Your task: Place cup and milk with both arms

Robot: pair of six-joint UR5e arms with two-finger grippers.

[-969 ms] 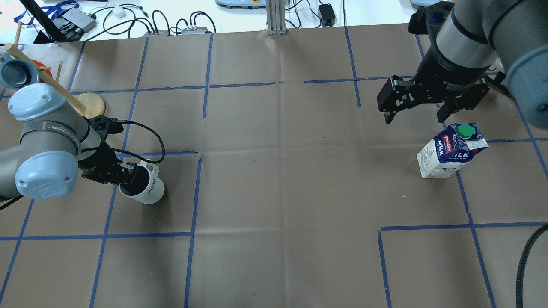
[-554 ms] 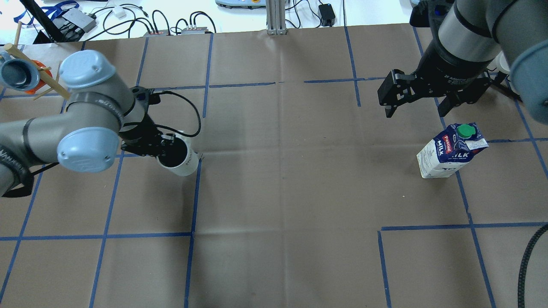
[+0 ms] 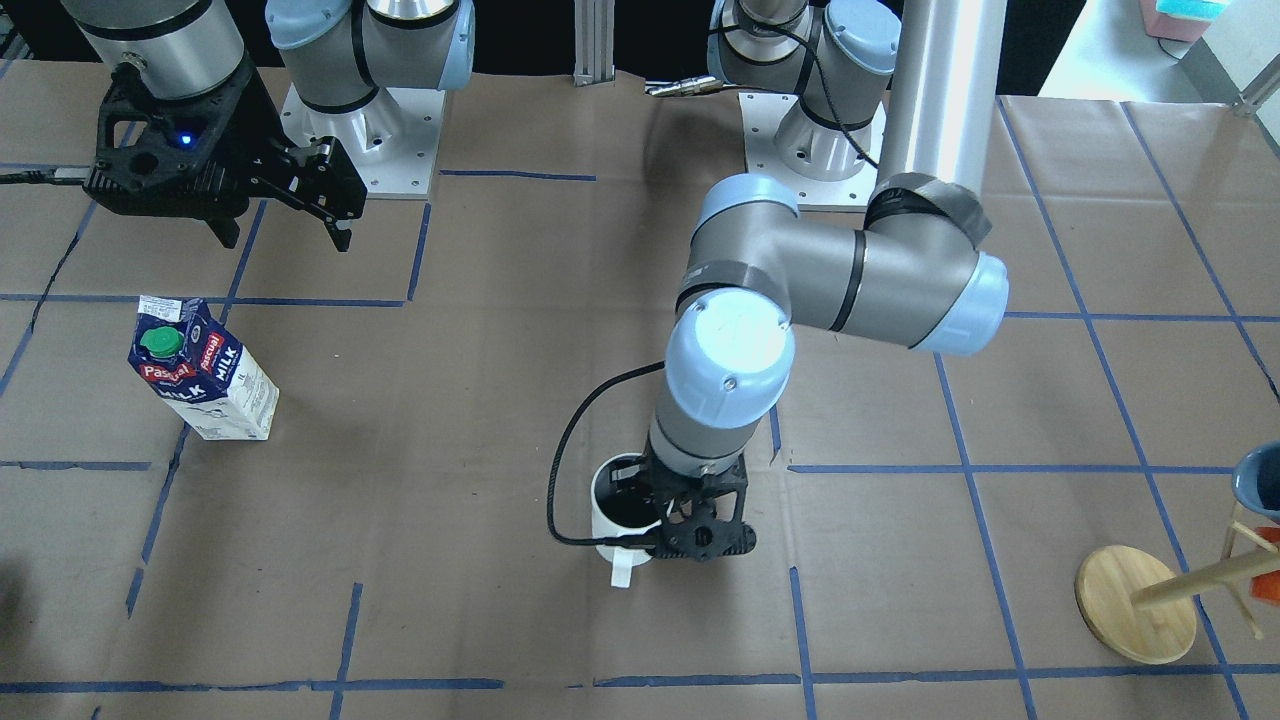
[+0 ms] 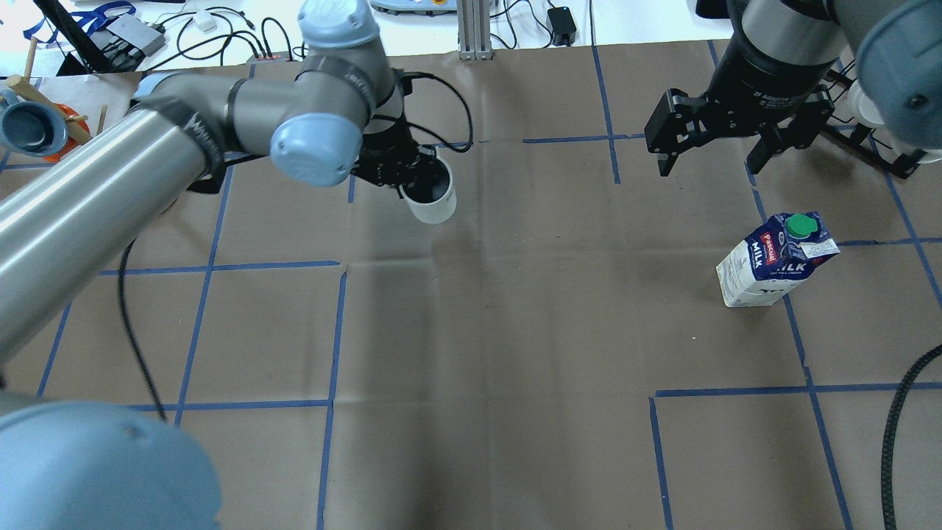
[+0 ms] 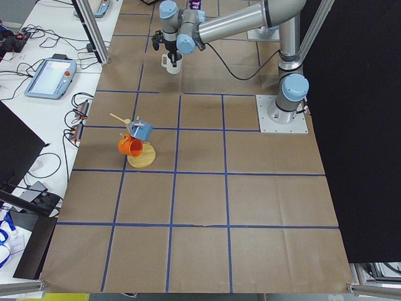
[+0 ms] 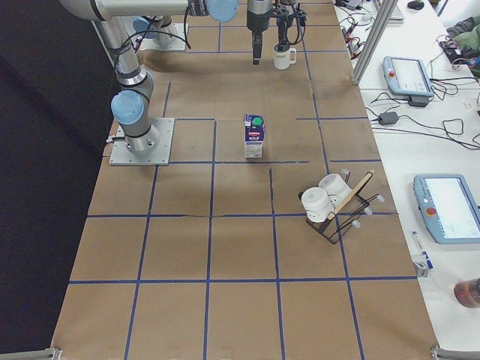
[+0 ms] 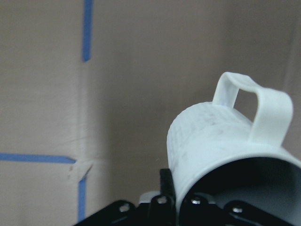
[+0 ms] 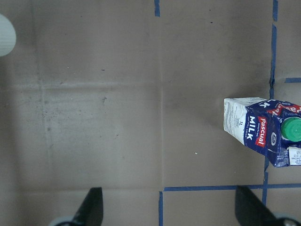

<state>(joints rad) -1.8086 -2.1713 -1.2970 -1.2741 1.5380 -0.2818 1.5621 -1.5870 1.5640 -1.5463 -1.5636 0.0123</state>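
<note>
The white cup [image 4: 436, 204] hangs from my left gripper [image 4: 416, 182], which is shut on its rim with one finger inside. It is at the far middle-left of the table, and I cannot tell whether it touches the paper. In the front view the cup [image 3: 618, 508] has its handle towards the camera. The left wrist view shows the cup [image 7: 221, 141] close up. The milk [image 4: 776, 259] stands upright on the right, also seen in the front view [image 3: 205, 380]. My right gripper [image 4: 710, 163] is open and empty, beyond the milk and above it.
A wooden mug tree [image 4: 29, 121] with a blue and an orange mug stands at the far left. A black rack with white cups [image 6: 330, 202] stands at the far right. Blue tape lines grid the brown paper. Cables lie along the far edge.
My left arm has carried the cup from the near left to the far middle-left. My right gripper has drifted a little farther from the milk and is still open.
</note>
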